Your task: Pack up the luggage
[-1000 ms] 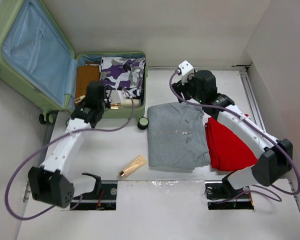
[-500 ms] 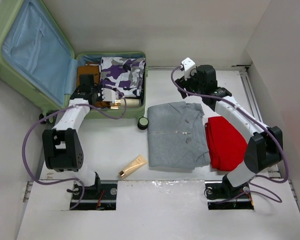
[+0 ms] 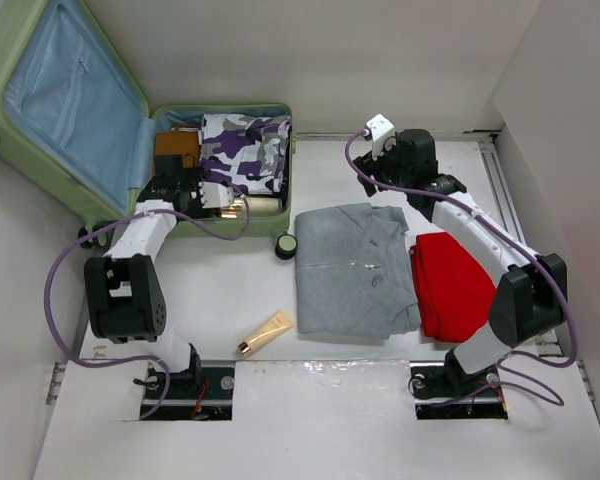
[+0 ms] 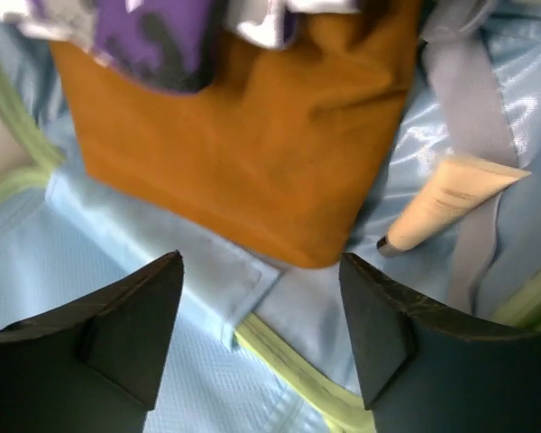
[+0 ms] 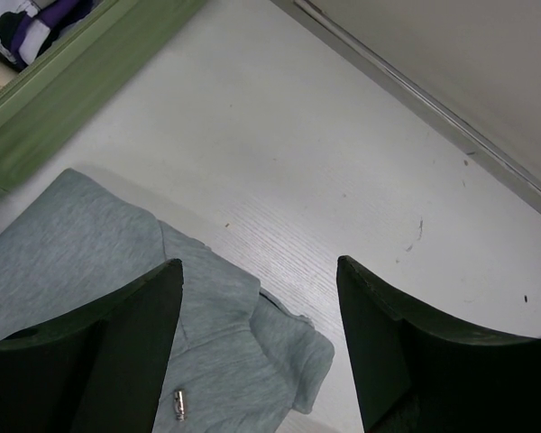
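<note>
Hard-shell pale green luggage (image 3: 70, 100) lies open at the table's far left, long axis running near to far, wheels toward the arm bases. Its blue-lined tub holds an orange-brown cloth (image 4: 252, 135), a purple camouflage garment (image 3: 245, 140) and a cream tube (image 4: 451, 198). The left gripper (image 4: 260, 262) hangs inside the tub, jaws spread and empty. The right gripper (image 5: 259, 266) is likewise spread above the soft grey sweater (image 5: 90, 271).

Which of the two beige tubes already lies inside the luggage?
The tube beside the brown garment, on the blue lining of the luggage. The other tube lies outside, on the table, near the grey top.
</note>
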